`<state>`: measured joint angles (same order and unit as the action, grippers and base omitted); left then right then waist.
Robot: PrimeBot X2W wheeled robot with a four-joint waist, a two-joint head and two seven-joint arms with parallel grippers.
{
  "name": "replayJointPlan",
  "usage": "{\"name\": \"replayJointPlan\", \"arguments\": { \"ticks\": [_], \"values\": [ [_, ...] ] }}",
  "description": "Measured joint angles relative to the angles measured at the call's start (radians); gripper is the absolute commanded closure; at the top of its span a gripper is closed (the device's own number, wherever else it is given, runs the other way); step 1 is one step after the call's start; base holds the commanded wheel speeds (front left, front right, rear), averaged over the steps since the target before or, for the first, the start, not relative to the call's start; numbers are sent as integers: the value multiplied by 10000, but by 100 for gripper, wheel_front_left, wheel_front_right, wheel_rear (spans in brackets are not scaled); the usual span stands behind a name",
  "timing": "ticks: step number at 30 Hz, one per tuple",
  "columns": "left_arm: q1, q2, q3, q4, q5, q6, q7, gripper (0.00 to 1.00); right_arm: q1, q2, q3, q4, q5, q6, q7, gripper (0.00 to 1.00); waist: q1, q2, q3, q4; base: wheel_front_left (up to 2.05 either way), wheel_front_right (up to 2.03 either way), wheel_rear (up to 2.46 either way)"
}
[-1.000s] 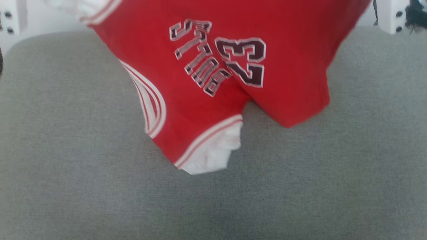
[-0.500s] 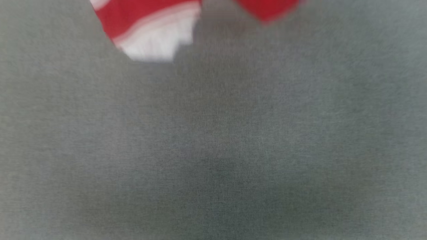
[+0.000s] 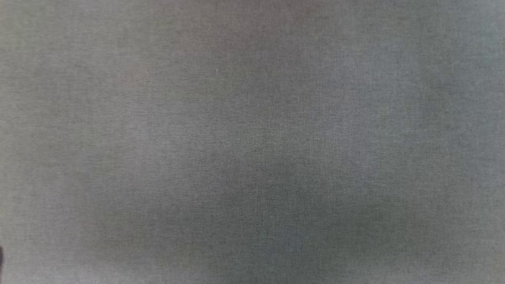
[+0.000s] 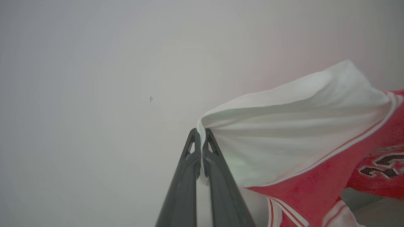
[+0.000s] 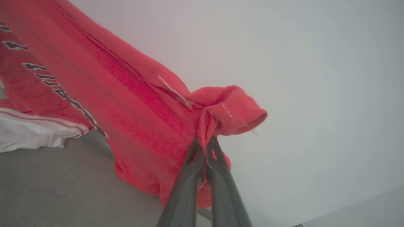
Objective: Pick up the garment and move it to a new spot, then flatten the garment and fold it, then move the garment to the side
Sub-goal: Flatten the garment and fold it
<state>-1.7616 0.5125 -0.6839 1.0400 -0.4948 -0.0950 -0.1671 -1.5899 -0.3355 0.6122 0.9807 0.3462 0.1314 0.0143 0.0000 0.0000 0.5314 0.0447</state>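
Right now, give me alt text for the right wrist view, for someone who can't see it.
The right gripper is shut on a bunched red edge of the garment, which hangs stretched away to the upper left, with dark lettering and white fabric at the far left. Below it lies a grey fabric surface; behind is a plain pale wall.

Left gripper (image 4: pixel 199 134) fingers pinched on white garment (image 4: pixel 284 126) fabric; right gripper (image 5: pixel 204 142) fingers pinched on red edge.
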Motion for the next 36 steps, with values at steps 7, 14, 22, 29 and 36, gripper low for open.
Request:
{"name": "replayJointPlan", "arguments": {
  "ticks": [7,14,22,29,36],
  "values": [
    [2208,-272,-755,349,-1032,-334,1522,100,1713,-226,830,-228,1212,0,646,100,0,0,-597,195,0,0,0],
    [4923,667,-1797,-1668,-2731,-343,3394,100,3665,-1053,1628,-1733,2696,0,1643,100,0,0,-1287,346,0,0,0],
    [8028,2272,-2029,-4915,-4194,265,5271,100,6180,-2433,1597,-4111,3852,4,2890,100,0,0,-1882,480,0,0,0],
    [10476,3787,-2004,-8431,-5064,2088,6128,100,8544,-3242,665,-5829,4140,6,3854,100,0,0,-2192,427,0,0,0],
    [12447,4777,-2167,-10918,-5737,3522,6358,100,11089,-3568,-840,-7777,4013,4,4823,100,0,0,-2433,304,0,0,0]
  ]
}}
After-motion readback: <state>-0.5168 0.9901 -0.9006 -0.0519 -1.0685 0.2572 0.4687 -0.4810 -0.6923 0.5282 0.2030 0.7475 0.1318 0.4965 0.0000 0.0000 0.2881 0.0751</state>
